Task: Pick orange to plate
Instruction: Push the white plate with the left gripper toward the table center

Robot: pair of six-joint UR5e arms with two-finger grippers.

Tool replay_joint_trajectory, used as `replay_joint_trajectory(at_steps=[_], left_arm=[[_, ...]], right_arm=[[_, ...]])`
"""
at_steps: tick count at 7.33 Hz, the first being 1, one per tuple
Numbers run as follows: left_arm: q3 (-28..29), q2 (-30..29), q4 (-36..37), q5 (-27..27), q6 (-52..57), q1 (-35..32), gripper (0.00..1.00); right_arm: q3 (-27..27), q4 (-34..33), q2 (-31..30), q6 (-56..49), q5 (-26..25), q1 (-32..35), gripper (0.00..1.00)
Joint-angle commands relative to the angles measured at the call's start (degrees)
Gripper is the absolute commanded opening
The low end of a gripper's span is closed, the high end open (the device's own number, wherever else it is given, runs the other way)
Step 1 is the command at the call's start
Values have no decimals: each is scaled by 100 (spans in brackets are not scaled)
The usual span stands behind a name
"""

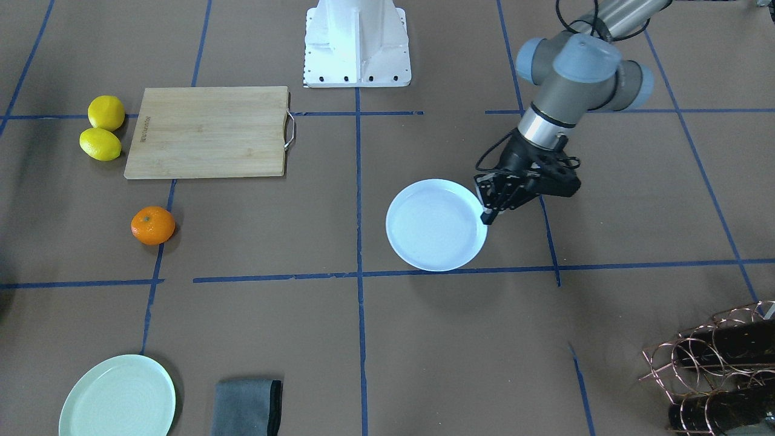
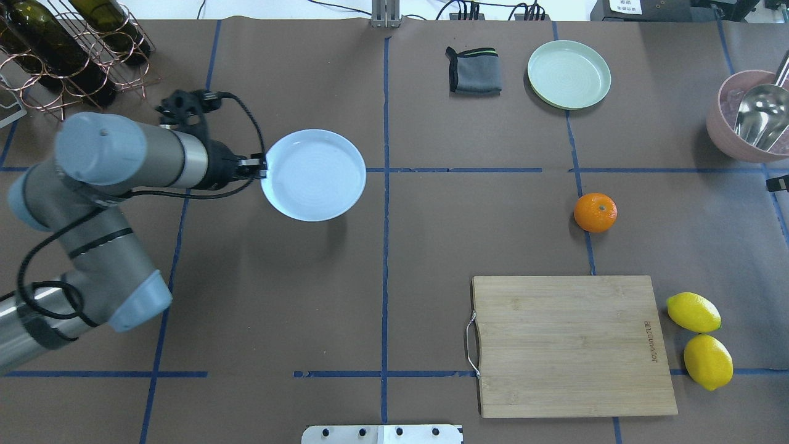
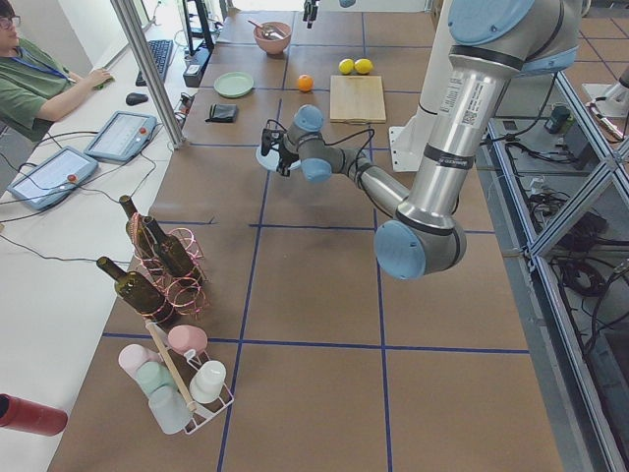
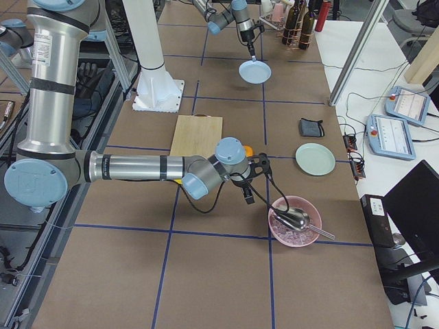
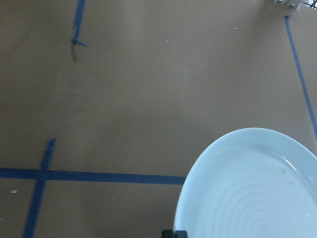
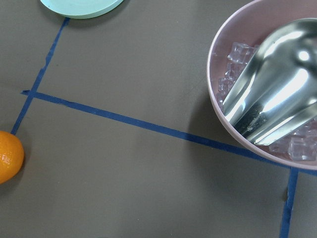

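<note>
White plate (image 2: 314,176) rim pinched tight in left claw (image 2: 262,168); best kept level, set down gently nearer the orange (image 2: 595,212).

Bare table (image 2: 481,209) lies open around the orange (image 2: 595,212) and across to the white plate (image 2: 314,174). A wooden cutting board (image 2: 570,345), mint plate (image 2: 601,74) and pink ice bowl (image 2: 718,132) stand near, none touching.

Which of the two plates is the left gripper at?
The white plate; the left gripper grips its rim, while the mint-green plate sits far away.
</note>
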Motion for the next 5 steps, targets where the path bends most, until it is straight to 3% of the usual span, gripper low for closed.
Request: replay_joint_trajectory(at_steps=[1, 5], left_arm=[[733, -947, 175, 614, -374, 679, 0], [1325, -994, -309, 742, -330, 840, 0]], right_arm=[[-1, -9, 0, 4, -5, 0, 100], [-10, -9, 0, 4, -5, 0, 100]])
